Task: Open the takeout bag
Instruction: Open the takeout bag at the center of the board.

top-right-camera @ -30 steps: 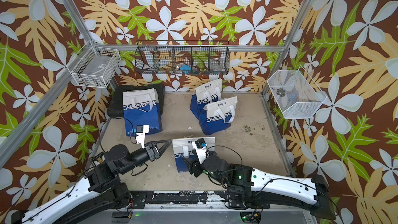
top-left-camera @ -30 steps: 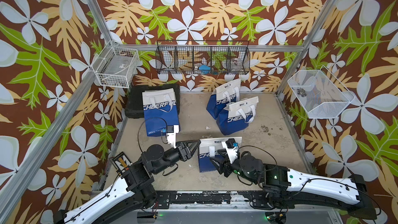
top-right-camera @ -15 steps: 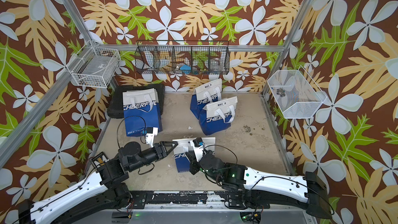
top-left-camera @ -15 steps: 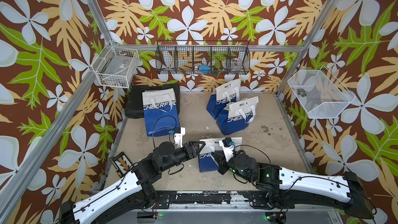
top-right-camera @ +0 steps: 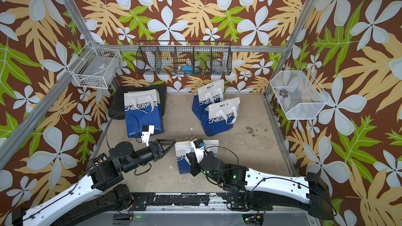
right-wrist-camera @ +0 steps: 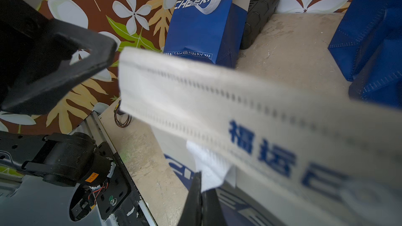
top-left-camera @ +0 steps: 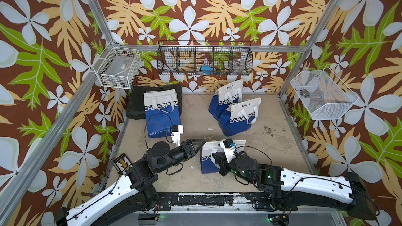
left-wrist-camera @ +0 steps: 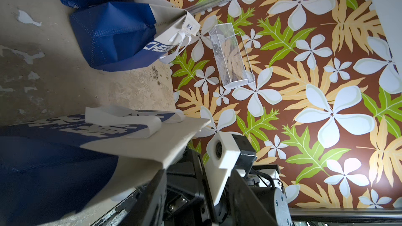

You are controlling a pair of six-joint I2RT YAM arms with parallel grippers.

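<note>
Here, a blue-and-white nonwoven takeout bag (top-left-camera: 206, 164) with white lettering stands at the front middle of the stained beige desk (top-left-camera: 272, 148), between the robot's two arms, as both top views (top-right-camera: 181, 164) show. The right pincer (top-left-camera: 215, 155) reaches across the bag's blue front face from the right with its jaws closed. In the right wrist view its black fingertips (right-wrist-camera: 195, 196) meet at the bag's white woven handle strap (right-wrist-camera: 208, 168), just below the white top band (right-wrist-camera: 239, 116) printed with blue characters. Whether the strap is actually pinched cannot be told.

The left pincer (top-left-camera: 201, 142) points in from the left, its tip just beside the bag's top left corner. Its jaws stand part open. The left wrist view shows a second white strap (left-wrist-camera: 124, 119) lying flat against one lettered face of the bag.

Farther back, a matching blue-and-white bag (top-left-camera: 162, 114) leans on a black hard plastic case (top-left-camera: 136, 103) at the back left of the desk. Two more matching bags (top-left-camera: 228, 103) (top-left-camera: 238, 120) stand touching each other at the back right. All three are well apart from the pincers.

A white wire basket (top-left-camera: 117, 67) hangs on the left wall, a long black wire shelf basket (top-left-camera: 204, 60) on the back wall and a white mesh bin (top-left-camera: 322, 96) on the right wall. All the walls are papered in brown with white flowers and green and tan leaves.
</note>
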